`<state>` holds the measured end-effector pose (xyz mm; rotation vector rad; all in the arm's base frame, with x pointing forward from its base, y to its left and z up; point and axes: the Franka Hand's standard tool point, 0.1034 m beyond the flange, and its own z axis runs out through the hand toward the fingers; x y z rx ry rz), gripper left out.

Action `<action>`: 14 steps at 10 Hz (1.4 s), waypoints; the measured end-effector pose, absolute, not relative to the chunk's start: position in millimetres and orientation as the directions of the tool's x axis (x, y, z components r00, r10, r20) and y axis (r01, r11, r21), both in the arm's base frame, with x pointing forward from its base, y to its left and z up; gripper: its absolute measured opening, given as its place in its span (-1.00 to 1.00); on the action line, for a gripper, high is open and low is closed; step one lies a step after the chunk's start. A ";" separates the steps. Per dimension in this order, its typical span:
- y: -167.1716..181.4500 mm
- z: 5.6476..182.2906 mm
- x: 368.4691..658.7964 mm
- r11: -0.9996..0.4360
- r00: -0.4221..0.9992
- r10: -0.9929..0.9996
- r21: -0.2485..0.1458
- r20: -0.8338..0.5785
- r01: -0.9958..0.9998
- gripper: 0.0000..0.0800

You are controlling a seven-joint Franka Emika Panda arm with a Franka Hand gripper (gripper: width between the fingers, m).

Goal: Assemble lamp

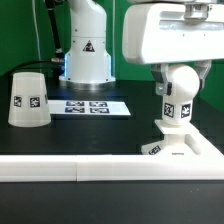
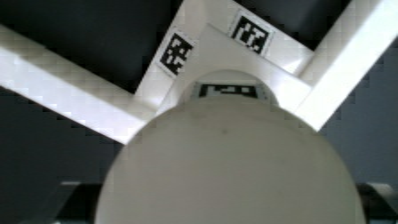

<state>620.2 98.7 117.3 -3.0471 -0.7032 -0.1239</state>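
- The arm's base column is glossy white and rounded, made of smoothly curved sections stacked one on another.
- A black triangular sticker with a pale mark inside sits on the column's front.
- A blue light glows low on the column's side.
- The gripper has a broad white housing, box-like with rounded corners and a fine seam line.
- Its fingers are short and pale grey, with small black pads. In the wrist view they show only as blurred dark blocks.
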 end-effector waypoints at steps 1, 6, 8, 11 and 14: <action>99.0 117.5 620.4 -0.940 0.937 0.340 -0.002 0.080 0.341 0.45; 94.7 118.3 621.8 -0.999 0.997 0.022 -0.025 0.078 0.024 0.45; 93.4 118.7 621.7 -0.995 0.992 -0.099 -0.032 0.074 -0.097 0.45; 94.4 116.0 613.4 -0.908 0.908 -0.418 -0.033 0.029 -0.417 0.45; 95.6 114.2 610.2 -0.762 0.762 -0.647 -0.038 -0.008 -0.647 0.45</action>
